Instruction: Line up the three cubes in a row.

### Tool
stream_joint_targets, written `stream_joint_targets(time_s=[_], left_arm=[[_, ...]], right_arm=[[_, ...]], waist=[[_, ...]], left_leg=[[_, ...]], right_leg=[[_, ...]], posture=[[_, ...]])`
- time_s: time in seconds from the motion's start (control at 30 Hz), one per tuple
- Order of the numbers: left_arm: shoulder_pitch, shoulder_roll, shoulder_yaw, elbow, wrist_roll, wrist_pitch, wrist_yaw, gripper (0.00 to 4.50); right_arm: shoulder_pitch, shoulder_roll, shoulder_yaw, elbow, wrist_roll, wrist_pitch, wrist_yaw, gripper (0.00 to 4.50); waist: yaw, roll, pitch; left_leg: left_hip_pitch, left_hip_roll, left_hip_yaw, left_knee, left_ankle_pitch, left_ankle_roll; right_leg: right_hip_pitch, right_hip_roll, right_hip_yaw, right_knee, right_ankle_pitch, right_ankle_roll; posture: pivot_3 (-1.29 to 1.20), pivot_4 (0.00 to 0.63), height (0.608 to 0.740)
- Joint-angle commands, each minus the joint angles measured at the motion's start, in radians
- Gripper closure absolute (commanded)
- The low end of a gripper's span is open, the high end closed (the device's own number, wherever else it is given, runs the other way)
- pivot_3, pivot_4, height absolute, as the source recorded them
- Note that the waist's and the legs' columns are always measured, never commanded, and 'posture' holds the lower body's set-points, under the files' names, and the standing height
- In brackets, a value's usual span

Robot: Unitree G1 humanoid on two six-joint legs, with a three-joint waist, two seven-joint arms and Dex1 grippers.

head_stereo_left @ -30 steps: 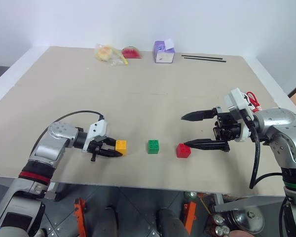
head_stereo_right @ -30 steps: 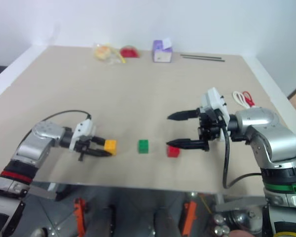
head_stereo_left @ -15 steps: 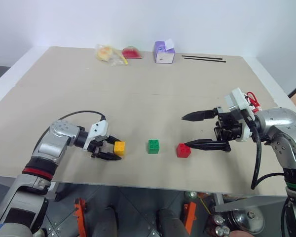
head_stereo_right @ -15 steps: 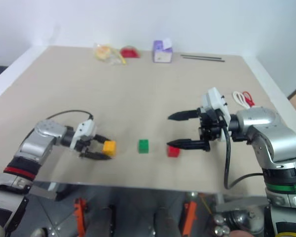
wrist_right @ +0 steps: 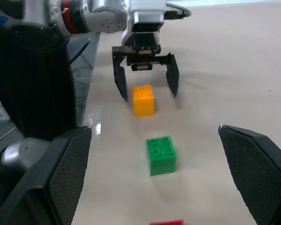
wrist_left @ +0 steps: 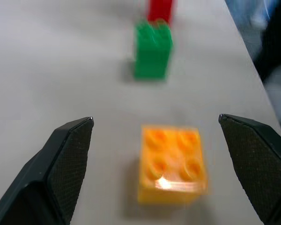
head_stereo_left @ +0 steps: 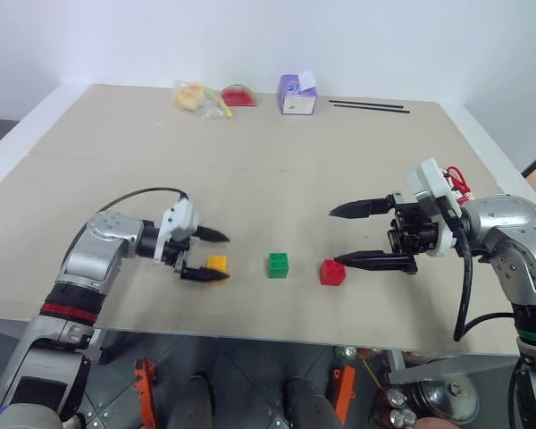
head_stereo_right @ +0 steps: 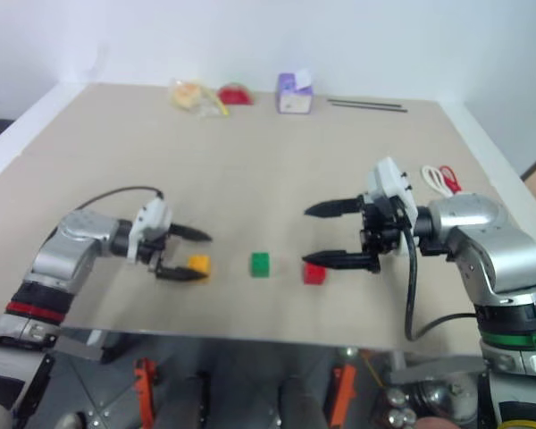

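Two arms: both reach inward, low over the bench (head_stereo_left: 277,170).
Left end effector (head_stereo_left: 213,256): wide, straddling the yellow cube (head_stereo_left: 217,264), not gripping.
Right end effector (head_stereo_left: 339,235): wide, near the red cube (head_stereo_left: 331,272).

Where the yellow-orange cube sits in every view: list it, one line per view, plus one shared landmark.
Left eye view: yellow-orange cube, near the table's front edge, left of centre.
Right eye view: same spot.
Left wrist view: lower centre.
Right wrist view: upper centre.
Shared landmark: the green cube, next in the row.
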Motion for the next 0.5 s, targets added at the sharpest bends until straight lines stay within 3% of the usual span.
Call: stream_joint_targets(time_s=[0.03,0.27,0.4,0.5], left_arm=[[0.024,-0.097,0.174,-0.134,-0.097,0.114,0.313,0.06],[0.140,-0.373,0.332,-0.321,-0.020,0.084,0.927,0.06],[0.201,-0.462,0.359,-0.336,0.041,0.027,1.128,0.06],[0.211,-0.464,0.349,-0.296,0.097,-0.013,1.202,0.06]], right_arm=[[-0.023,0.104,-0.087,0.022,-0.008,-0.003,-0.241,0.00],[0.005,0.404,-0.148,0.120,-0.202,-0.139,-0.783,0.00],[0.030,0.509,-0.188,0.240,-0.318,-0.320,-0.993,0.00],[0.038,0.531,-0.183,0.364,-0.390,-0.460,-1.060,0.00]], waist=[[0.000,0.000,0.000],[0.001,0.000,0.000],[0.003,0.000,0.000],[0.004,0.000,0.000]], left_leg=[[0.000,0.000,0.000,0.000,0.000,0.000],[0.001,0.000,-0.002,0.001,0.002,0.001],[0.002,0.000,-0.004,0.001,0.002,0.000],[0.001,0.000,-0.004,0.001,0.003,0.000]], right_leg=[[0.000,0.000,0.000,0.000,0.000,0.000],[0.003,0.002,0.000,0.000,0.004,0.004],[0.004,0.003,0.000,0.000,0.004,0.004],[0.005,0.003,0.000,-0.001,0.004,0.003]], posture=[[0.00,0.150,0.740],[0.00,0.150,0.740],[0.00,0.150,0.740],[0.00,0.150,0.740]])
